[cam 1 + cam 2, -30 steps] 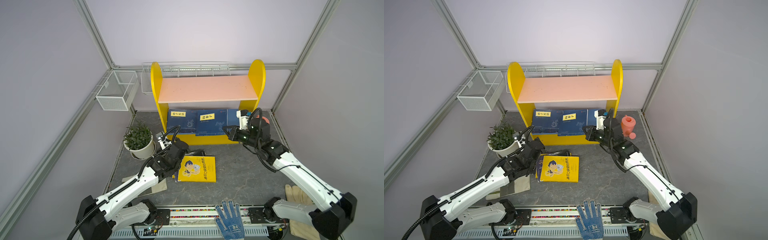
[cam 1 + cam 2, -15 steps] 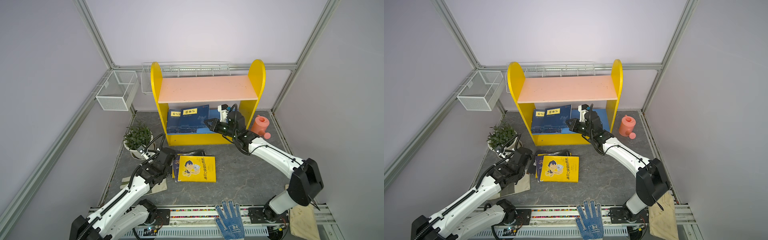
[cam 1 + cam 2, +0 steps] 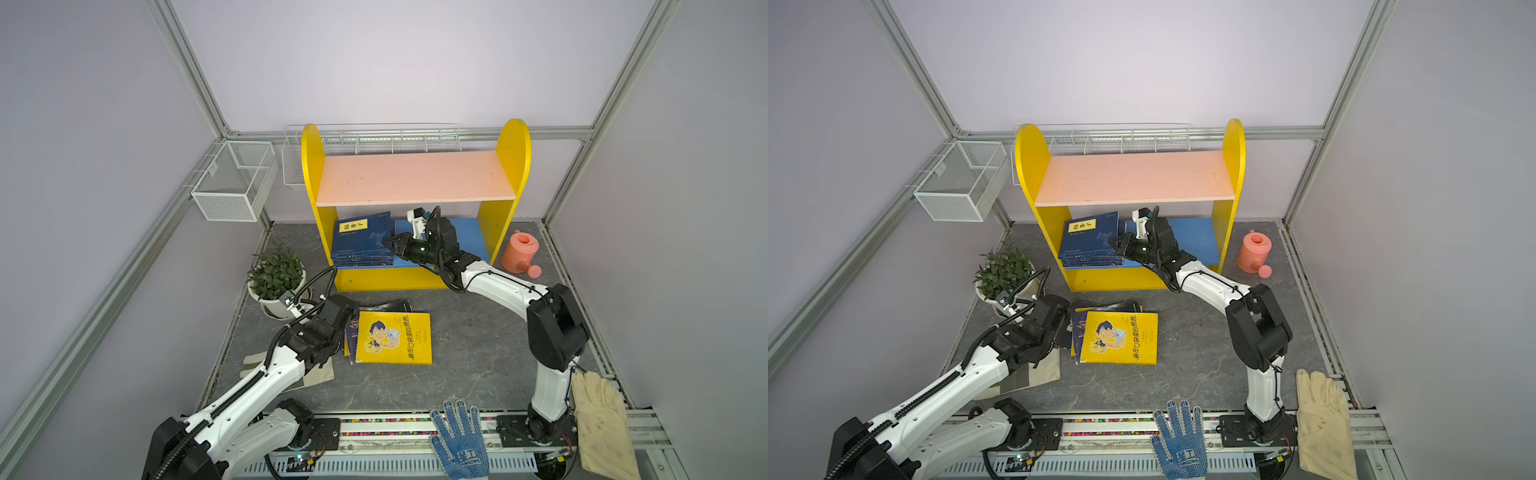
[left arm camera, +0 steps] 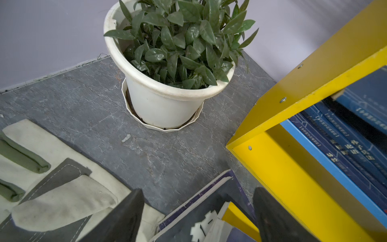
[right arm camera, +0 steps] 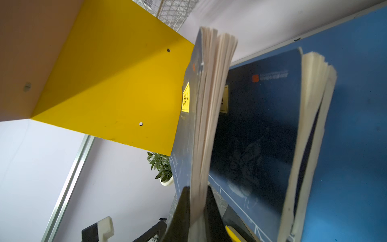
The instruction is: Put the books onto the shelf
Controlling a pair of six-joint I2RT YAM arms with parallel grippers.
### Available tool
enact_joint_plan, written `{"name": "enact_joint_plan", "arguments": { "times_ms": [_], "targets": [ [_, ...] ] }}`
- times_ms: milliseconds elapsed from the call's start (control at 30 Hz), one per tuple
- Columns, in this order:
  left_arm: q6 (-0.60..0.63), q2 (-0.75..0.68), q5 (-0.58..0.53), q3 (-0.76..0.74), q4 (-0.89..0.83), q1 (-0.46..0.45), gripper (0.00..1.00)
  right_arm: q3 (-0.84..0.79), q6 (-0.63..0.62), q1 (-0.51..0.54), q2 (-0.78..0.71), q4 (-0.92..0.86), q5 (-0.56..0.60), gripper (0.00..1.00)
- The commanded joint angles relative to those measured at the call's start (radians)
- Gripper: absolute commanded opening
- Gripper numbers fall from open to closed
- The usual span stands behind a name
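Black fingers of the right gripper [image 5: 198, 192] are pinched on the page edge of 1 navy book [image 5: 189, 130], tilted up over the other navy books [image 3: 361, 254] on the blue lower board [image 3: 465, 239] of the shelf [image 3: 415, 178]. In front of the shelf the left gripper [image 4: 196, 201] hangs with jaws far apart, holding nothing, above the dark books [image 3: 384, 306], beside the yellow book [image 3: 395, 338].

Shelf [image 3: 1027, 166] stood at 12 o'clock on the table [image 3: 1187, 374]. Navy books [image 3: 1088, 255] stacked on the blue lower board, in its 9 o'clock half. Top navy book [image 3: 1090, 232] tilted up, with the right tool [image 3: 1119, 245] closed at its 3 o'clock edge. Yellow book [image 3: 1121, 338] laid flat at table centre over dark books [image 3: 1113, 306]. Left tool [image 3: 1064, 332] placed at their 9 o'clock edge. Potted plant [image 3: 1003, 270] noted at 9 o'clock, watering can [image 3: 1253, 251] at 2 o'clock.
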Motion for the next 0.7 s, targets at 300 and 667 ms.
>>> {"name": "enact_joint_plan", "arguments": {
  "times_ms": [300, 667],
  "targets": [
    [-0.009, 0.011, 0.000, 0.029, -0.030, 0.007, 0.83, 0.108, -0.035, 0.019, 0.053, -0.098, 0.013, 0.33],
    [-0.001, 0.018, 0.016, 0.030, -0.016, 0.007, 0.83, 0.254, -0.200, 0.028, 0.051, -0.409, 0.134, 0.51]
  ]
}}
